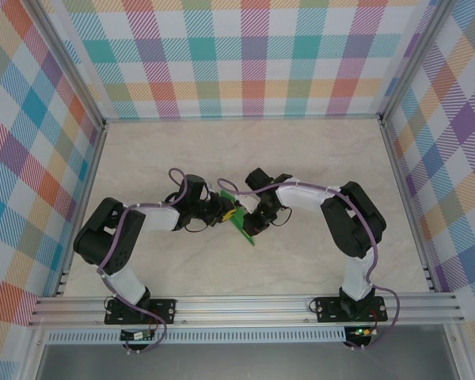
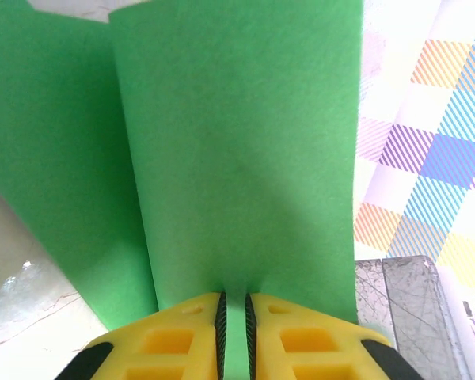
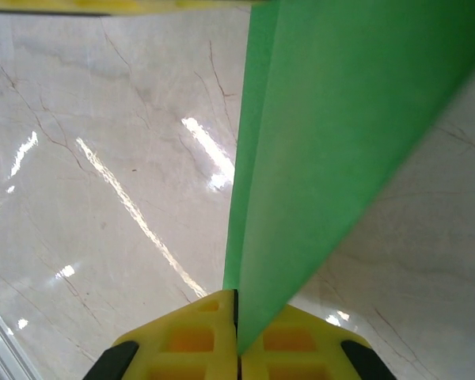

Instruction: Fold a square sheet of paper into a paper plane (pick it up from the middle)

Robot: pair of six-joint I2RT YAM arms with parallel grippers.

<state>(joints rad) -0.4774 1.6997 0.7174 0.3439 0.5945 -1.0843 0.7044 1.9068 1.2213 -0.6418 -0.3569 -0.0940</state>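
Creased square sheet of paper (image 1: 245, 234) held off the table (image 1: 245, 150) between both grippers.
Paper is bright green, doubled over along a sharp fold (two layers visible from the left wrist). Both arms bend elbows-out and meet wrist to wrist over the table's middle. The left gripper (image 2: 235, 305) pinches one edge of the sheet. The right gripper (image 3: 237, 305) is pressed together on the folded edge. The paper fans away from each yellow pair of fingers.
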